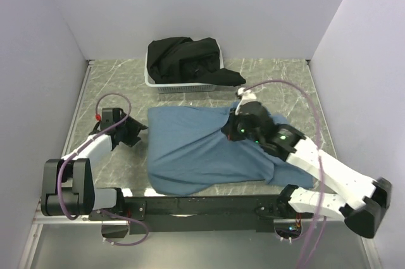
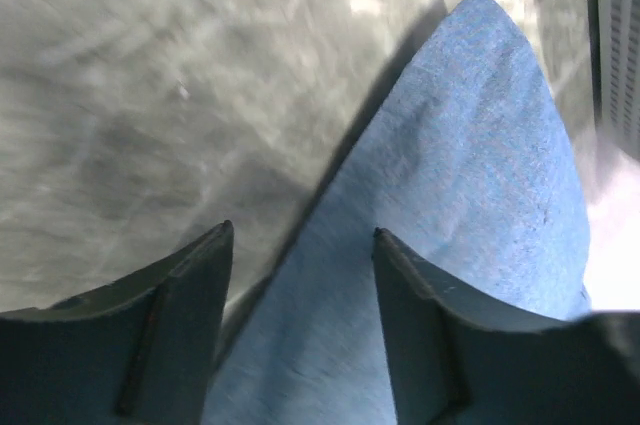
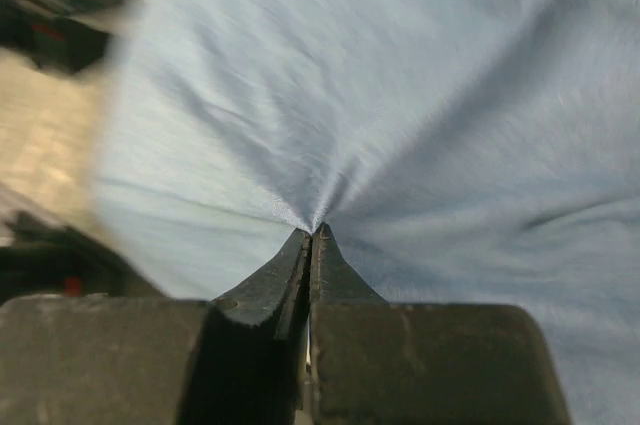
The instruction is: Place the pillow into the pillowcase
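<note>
While the pillowcase (image 1: 196, 155) is pinched in the clenched right gripper (image 3: 313, 233), its corner stretched ahead of the left gripper (image 2: 300, 237), jaws spread, nothing grasped.

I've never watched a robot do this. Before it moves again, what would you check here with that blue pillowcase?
1. Right fingers shut on a pinch of the pillowcase: ok.
2. Left fingers open and holding nothing: ok. A pillowcase corner lies just ahead of them.
3. Pillow fully inside: cannot tell. No pillow shows, and nothing shows what, if anything, is inside the pillowcase.
4. Basket with its black cloth apart from the pillowcase: ok.
5. Wrist views sharp: not ok. Both are blurred.
</note>
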